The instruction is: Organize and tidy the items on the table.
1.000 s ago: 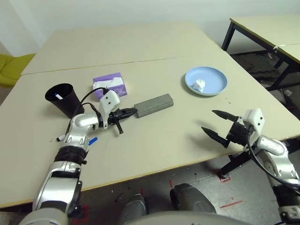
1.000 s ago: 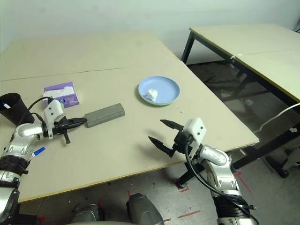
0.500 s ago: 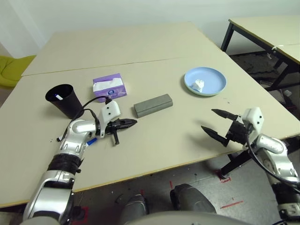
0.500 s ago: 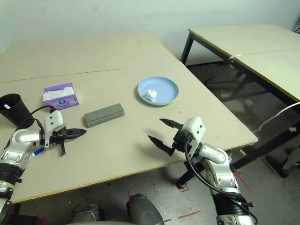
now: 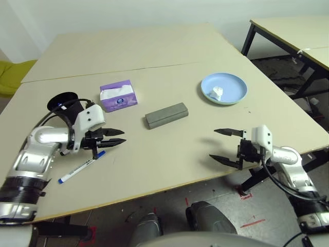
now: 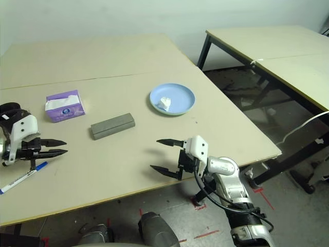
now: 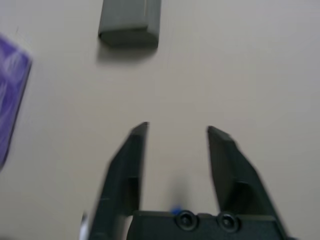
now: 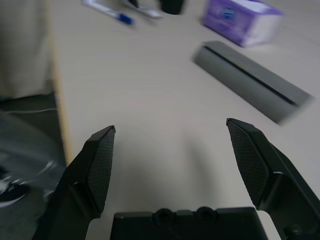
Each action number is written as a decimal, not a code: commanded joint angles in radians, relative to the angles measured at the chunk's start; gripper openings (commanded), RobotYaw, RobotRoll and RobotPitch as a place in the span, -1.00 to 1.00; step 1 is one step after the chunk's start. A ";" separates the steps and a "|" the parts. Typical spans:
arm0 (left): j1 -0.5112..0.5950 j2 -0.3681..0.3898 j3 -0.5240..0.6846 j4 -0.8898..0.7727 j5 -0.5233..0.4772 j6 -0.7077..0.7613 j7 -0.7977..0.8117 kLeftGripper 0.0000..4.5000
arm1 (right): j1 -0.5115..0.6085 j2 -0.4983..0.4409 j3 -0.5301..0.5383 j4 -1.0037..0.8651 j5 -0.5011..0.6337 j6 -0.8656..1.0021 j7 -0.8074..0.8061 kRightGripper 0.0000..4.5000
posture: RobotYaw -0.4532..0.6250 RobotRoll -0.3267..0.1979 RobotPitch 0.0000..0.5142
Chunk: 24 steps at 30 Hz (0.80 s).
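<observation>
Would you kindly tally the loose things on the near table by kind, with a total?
Markers: 2, blue-capped marker and second white marker
Cases: 1, grey glasses case
Plates: 1, light blue plate
Tissues: 1, crumpled tissue on that plate
Tissue boxes: 1, purple tissue box
Cups: 1, black cup
Total: 7

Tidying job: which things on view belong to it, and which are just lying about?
Job:
blue-capped marker
second white marker
grey glasses case
crumpled tissue
light blue plate
table

Lying about:
purple tissue box
black cup
second table
</observation>
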 commanded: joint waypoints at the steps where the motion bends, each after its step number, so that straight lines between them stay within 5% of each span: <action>1: 0.063 0.082 0.075 -0.086 -0.026 0.084 -0.021 0.59 | -0.040 0.022 0.051 0.011 0.008 -0.019 0.075 1.00 | -0.39 0.25 -0.71; 4: 0.135 0.154 0.144 -0.162 -0.046 0.178 -0.036 0.99 | -0.068 0.049 0.082 0.015 0.010 -0.023 0.114 1.00 | -0.33 0.25 -0.69; 15: 0.448 0.364 0.394 -0.430 -0.021 0.587 -0.136 0.99 | -0.128 0.118 0.126 0.005 0.017 0.000 0.159 1.00 | -0.27 0.25 -0.60; 24: 0.417 0.331 0.258 -0.411 0.062 0.541 0.006 0.99 | -0.119 0.120 0.130 -0.041 0.016 0.040 0.146 1.00 | -0.29 0.25 -0.62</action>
